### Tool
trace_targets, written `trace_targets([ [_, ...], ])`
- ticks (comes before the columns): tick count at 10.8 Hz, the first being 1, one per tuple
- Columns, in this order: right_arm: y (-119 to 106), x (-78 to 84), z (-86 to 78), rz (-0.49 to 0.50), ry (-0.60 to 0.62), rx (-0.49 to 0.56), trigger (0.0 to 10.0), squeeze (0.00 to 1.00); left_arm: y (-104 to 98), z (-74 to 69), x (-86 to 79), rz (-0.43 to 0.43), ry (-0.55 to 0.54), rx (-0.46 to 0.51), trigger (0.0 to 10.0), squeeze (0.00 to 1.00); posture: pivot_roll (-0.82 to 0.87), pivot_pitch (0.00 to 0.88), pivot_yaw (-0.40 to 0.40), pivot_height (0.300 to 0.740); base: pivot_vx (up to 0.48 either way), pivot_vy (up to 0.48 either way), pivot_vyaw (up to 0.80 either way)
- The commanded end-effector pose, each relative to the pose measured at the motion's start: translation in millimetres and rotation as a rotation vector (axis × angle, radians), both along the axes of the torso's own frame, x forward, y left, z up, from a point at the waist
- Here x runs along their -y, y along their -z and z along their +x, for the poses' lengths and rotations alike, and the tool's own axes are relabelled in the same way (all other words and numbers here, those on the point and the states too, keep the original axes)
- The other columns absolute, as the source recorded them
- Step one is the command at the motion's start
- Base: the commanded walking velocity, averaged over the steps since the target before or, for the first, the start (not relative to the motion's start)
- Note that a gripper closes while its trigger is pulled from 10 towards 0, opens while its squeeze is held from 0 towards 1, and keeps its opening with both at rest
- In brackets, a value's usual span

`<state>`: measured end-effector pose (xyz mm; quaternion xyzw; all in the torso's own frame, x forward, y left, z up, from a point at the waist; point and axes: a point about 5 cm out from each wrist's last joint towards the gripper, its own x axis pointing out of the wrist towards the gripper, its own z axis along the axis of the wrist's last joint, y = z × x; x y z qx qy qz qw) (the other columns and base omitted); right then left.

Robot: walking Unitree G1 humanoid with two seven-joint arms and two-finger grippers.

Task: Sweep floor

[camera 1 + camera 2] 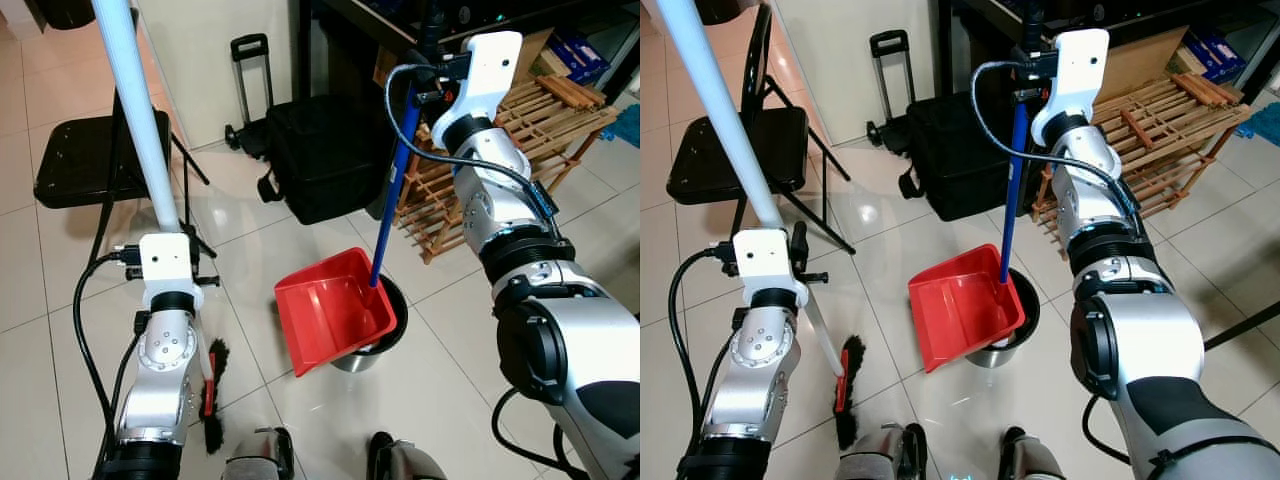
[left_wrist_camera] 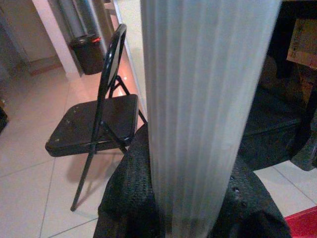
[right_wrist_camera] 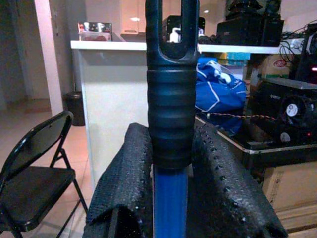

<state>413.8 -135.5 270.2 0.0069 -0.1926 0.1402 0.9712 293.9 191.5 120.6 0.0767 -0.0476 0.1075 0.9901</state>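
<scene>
A broom with a long white handle (image 1: 140,110) and a black-and-red brush head (image 1: 213,388) stands on the tiled floor at my left. My left gripper (image 1: 178,238) is shut on that handle low down; in the left wrist view the black fingers (image 2: 126,198) press against the ribbed handle (image 2: 208,99). A red dustpan (image 1: 335,305) tilts over a round metal bin (image 1: 378,350), held by its blue pole (image 1: 390,200). My right gripper (image 1: 428,75) is shut on the pole just under its black grip (image 3: 171,114).
A black folding chair (image 1: 80,160) stands at the back left. A black bag (image 1: 325,150) and a small trolley (image 1: 250,90) sit against the wall. A wooden rack (image 1: 520,140) stands to the right of the bin. My feet (image 1: 260,455) show at the bottom.
</scene>
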Motion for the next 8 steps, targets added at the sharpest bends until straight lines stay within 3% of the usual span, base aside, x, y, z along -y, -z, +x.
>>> trace_targets([
  [1, -6.0, -0.8, -0.8, 0.002, -0.008, 0.027, 10.0, 0.0, -5.3, 0.3, -0.7, -0.003, -0.013, 0.026, 10.0, 0.0, 0.06, 0.146, 0.001, 0.74, 0.0, 0.0, 0.0],
  [8, -4.0, -2.4, -1.0, 0.001, -0.013, 0.023, 10.0, 0.0, -5.3, 0.9, 0.2, -0.005, -0.011, 0.027, 10.0, 0.0, 0.06, 0.139, 0.002, 0.74, 0.0, 0.0, 0.0],
])
